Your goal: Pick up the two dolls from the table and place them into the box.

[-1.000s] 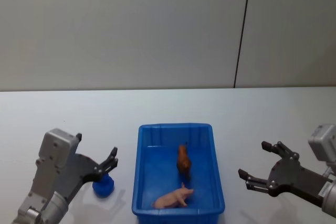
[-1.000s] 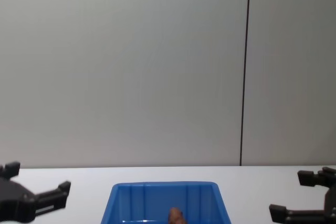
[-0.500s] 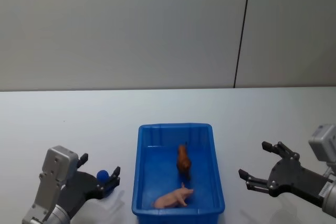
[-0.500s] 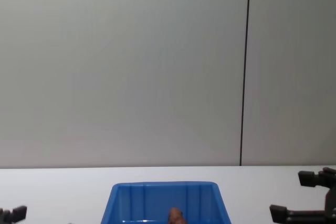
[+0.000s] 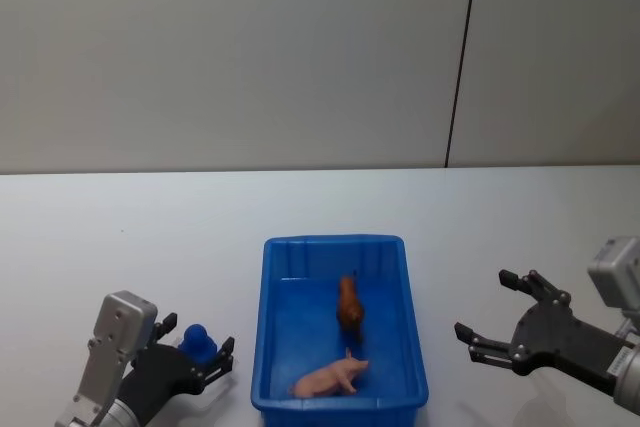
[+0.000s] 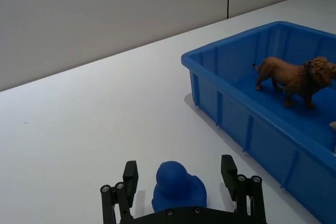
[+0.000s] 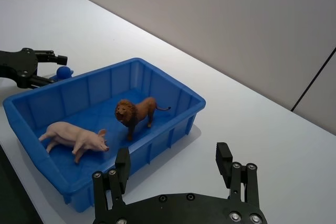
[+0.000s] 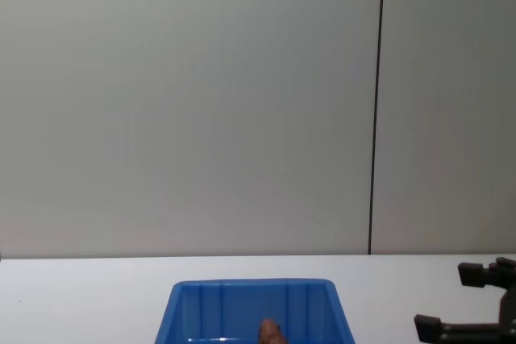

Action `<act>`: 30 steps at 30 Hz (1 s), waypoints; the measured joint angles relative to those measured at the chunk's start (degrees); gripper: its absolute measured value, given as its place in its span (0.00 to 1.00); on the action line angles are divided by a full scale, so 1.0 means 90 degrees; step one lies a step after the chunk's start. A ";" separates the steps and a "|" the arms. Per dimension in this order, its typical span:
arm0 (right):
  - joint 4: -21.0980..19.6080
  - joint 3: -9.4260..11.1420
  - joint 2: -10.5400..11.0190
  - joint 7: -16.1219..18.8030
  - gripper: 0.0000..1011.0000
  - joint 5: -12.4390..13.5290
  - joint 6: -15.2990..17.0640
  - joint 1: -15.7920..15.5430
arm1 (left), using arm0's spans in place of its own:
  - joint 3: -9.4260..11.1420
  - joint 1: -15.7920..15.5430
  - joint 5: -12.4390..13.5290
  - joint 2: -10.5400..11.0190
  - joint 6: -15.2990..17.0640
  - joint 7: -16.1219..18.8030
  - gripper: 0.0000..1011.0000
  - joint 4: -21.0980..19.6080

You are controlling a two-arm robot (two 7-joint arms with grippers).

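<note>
Starting on the left, the left gripper (image 5: 195, 359) sits low over the table (image 5: 130, 237) with its black fingers (image 6: 129, 178) spread apart on either side of a small blue toy (image 6: 177, 185). That one is a smooth, rounded lump of matte blue plastic with a round knob on top, resting on the tabletop between the fingers; I can't tell if they actually touch it. The tabletop itself is flat, plain white-grey and a bit glossy. Just to the right of that is the box (image 5: 274, 322), a bright blue rectangular plastic bin with a thick rolled rim and ribbed inner walls. Both dolls are in it: a brown lion (image 5: 349, 306) standing on all fours toward the far half, hard moulded plastic with a darker shaggy mane and a thin tail, and a pale pink pig (image 5: 329, 376) nearer the front wall, smooth and rounded, with stubby legs. The two are close but not touching. In the chest view just the lion's brown top shows below the bin's far rim. Further right, well apart from the box, the right gripper (image 5: 504, 318) hovers above the table with its black fingers (image 7: 224, 161) wide apart and nothing between them.
</note>
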 joint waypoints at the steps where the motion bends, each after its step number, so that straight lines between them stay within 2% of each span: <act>1: 0.0000 0.0000 0.0000 0.0000 0.99 0.0000 0.0000 0.0000 | 0.0000 -0.0020 0.0005 -0.0015 0.0001 -0.0020 0.99 0.0042; 4: 0.0000 0.0000 0.0000 0.0000 0.99 0.0000 0.0000 0.0000 | -0.0004 -0.0078 0.0022 -0.0057 0.0015 -0.0088 0.99 0.0166; 8: 0.0000 0.0000 0.0000 0.0000 0.99 0.0000 0.0000 0.0000 | -0.0014 -0.0132 0.0041 -0.0094 0.0063 -0.0160 0.93 0.0273; 16: 0.0000 0.0000 0.0000 0.0000 0.99 0.0000 0.0000 0.0000 | -0.0035 -0.0222 0.0085 -0.0153 0.0162 -0.0267 0.73 0.0417; 18: 0.0000 0.0000 0.0000 0.0000 0.99 0.0000 0.0000 0.0000 | -0.0040 -0.0242 0.0097 -0.0171 0.0193 -0.0292 0.64 0.0445; 19: 0.0000 0.0000 0.0000 0.0000 0.99 0.0000 0.0000 0.0000 | -0.0040 -0.0242 0.0097 -0.0171 0.0193 -0.0292 0.64 0.0445; 20: 0.0000 0.0000 0.0000 0.0000 0.99 0.0000 0.0000 0.0000 | -0.0044 -0.0251 0.0102 -0.0179 0.0205 -0.0305 0.57 0.0458; 30: 0.0000 0.0000 0.0000 0.0000 0.99 0.0000 -0.0001 0.0000 | -0.0068 -0.0292 0.0179 -0.0209 0.0265 -0.0340 0.50 0.0425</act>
